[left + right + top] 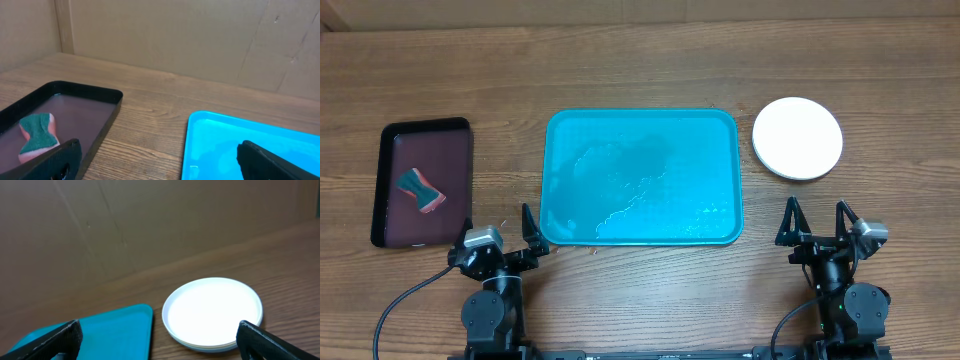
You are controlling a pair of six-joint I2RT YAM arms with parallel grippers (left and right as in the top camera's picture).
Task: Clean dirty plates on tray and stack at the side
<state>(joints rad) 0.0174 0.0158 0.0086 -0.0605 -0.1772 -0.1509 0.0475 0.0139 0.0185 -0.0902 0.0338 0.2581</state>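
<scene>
The turquoise tray (pixel 642 160) lies mid-table with nothing on it except wet streaks; it also shows in the wrist views (pixel 225 135) (pixel 115 327). To its right, off the tray, sits a white plate (pixel 798 138) (pixel 212 310) on the bare wood. Its rim looks layered in the right wrist view, like a stack. My left gripper (pixel 499 224) (pixel 157 160) hangs open near the tray's front left corner, holding nothing. In front of the plate, my right gripper (pixel 816 210) (pixel 160 340) is open and empty.
A dark maroon tray (pixel 395 150) (pixel 90 112) lies at the left, holding a green and pink sponge (pixel 420 190) (pixel 37 132). Cardboard walls stand behind the table in both wrist views.
</scene>
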